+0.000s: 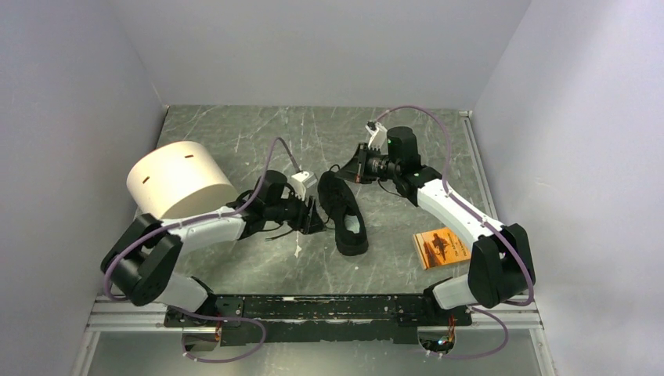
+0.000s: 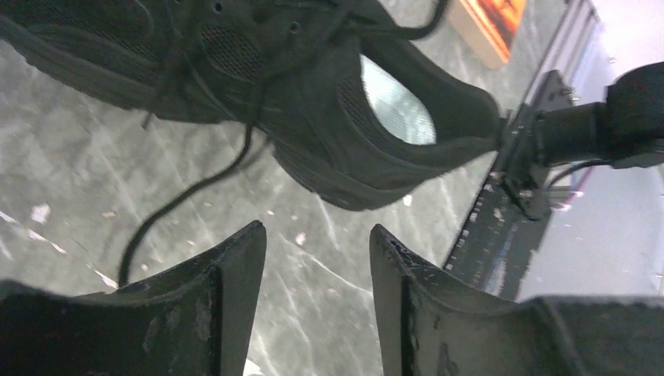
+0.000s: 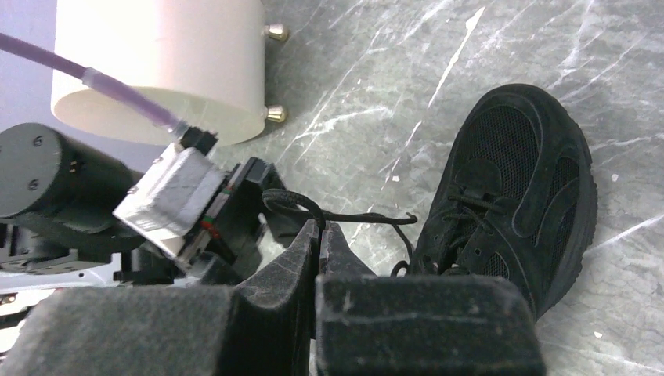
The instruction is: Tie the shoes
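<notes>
The black shoe [image 1: 344, 211] lies on the marbled table, its toe away from the arm bases and its pale insole [image 2: 395, 102] showing. My right gripper [image 3: 319, 225] is shut on a thin black lace [image 3: 368, 217]. This lace loops over the fingertips and runs back to the shoe [image 3: 517, 180]. In the top view the right gripper [image 1: 352, 167] hovers by the toe end. My left gripper [image 2: 317, 235] stands open with only bare table between its fingers, just left of the shoe [image 2: 313, 102]. A loose lace end [image 2: 180, 196] trails beside it.
A white cylinder [image 1: 176, 180] stands at the back left, close behind the left arm. An orange booklet [image 1: 441, 247] lies right of the shoe. Grey walls enclose the table on three sides. A black rail [image 1: 313, 305] runs along the near edge.
</notes>
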Robot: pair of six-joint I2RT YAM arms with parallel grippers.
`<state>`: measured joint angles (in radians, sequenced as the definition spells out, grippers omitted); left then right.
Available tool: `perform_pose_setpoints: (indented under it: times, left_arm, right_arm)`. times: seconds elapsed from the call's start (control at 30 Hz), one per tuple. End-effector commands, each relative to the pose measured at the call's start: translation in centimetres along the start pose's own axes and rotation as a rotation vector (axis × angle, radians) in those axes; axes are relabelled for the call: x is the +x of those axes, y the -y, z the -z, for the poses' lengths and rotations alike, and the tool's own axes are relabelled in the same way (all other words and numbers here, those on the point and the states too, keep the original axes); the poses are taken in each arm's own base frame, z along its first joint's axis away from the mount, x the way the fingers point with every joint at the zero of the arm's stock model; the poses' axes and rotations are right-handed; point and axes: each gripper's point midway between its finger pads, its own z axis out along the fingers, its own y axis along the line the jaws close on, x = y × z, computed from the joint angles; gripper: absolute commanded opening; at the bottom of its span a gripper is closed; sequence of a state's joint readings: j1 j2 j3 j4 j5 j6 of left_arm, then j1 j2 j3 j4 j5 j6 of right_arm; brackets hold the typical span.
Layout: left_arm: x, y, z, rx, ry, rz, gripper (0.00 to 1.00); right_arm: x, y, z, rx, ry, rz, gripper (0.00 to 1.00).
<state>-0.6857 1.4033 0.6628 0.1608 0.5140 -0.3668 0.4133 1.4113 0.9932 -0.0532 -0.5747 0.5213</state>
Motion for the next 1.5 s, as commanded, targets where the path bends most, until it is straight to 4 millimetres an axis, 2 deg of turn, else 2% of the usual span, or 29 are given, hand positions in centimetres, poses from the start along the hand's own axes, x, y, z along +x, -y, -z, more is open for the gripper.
perform_pose_setpoints:
  times: [0.0,0.17,0.3,0.43,0.67,0.77,0.9,1.0,1.1,1.17,1.27,1.37,1.47]
  left_arm:
    - [-4.0,-0.8,-2.0,0.000,0.114,-0.218,0.52]
    - [-2.9,-1.1,-4.2,0.084,0.059,-0.263,0.40]
    - [-2.7,-1.1,-5.0,0.116,0.068,-0.272,0.38]
    - [-1.3,-2.7,-5.9,0.080,0.028,-0.255,0.36]
    - [-0.5,-3.6,-6.9,0.077,0.016,-0.258,0.30]
    - [-0.7,-3.7,-6.9,0.067,0.038,-0.257,0.31]
    - [-0.7,-4.0,-7.1,0.053,0.055,-0.253,0.41]
    - [-0.9,-4.3,-7.4,0.037,0.054,-0.249,0.43]
    - [-1.2,-5.0,-7.2,-0.022,0.067,-0.263,0.42]
    - [-1.6,-5.3,-7.0,-0.054,0.074,-0.268,0.38]
    - [-1.7,-4.7,-6.4,-0.045,0.049,-0.275,0.37]
    - [-1.1,-3.5,-5.3,-0.002,-0.008,-0.264,0.40]
    - [-0.3,-2.8,-3.6,0.039,-0.039,-0.224,0.48]
  right_arm:
    - [-1.1,-1.2,1.0,-0.029,0.012,0.027,0.00]
    - [-1.2,-1.5,1.5,-0.030,0.018,0.034,0.00]
    - [-1.1,-1.7,1.7,-0.038,0.012,0.031,0.00]
    - [-1.0,-1.8,1.7,-0.042,0.012,0.028,0.00]
    - [-0.8,-1.9,1.9,-0.040,0.000,0.032,0.00]
    - [-0.7,-1.9,1.9,-0.039,-0.008,0.030,0.00]
    - [-0.6,-1.9,1.9,-0.043,-0.012,0.028,0.00]
    - [-0.6,-2.0,2.0,-0.045,-0.012,0.026,0.00]
    - [-0.7,-2.0,2.0,-0.043,-0.010,0.031,0.00]
    - [-0.7,-2.0,2.1,-0.041,-0.012,0.029,0.00]
    - [-0.8,-2.0,2.1,-0.040,-0.009,0.034,0.00]
    - [-0.9,-2.0,2.1,-0.039,-0.004,0.036,0.00]
    - [-1.1,-2.1,2.0,-0.042,-0.002,0.038,0.00]
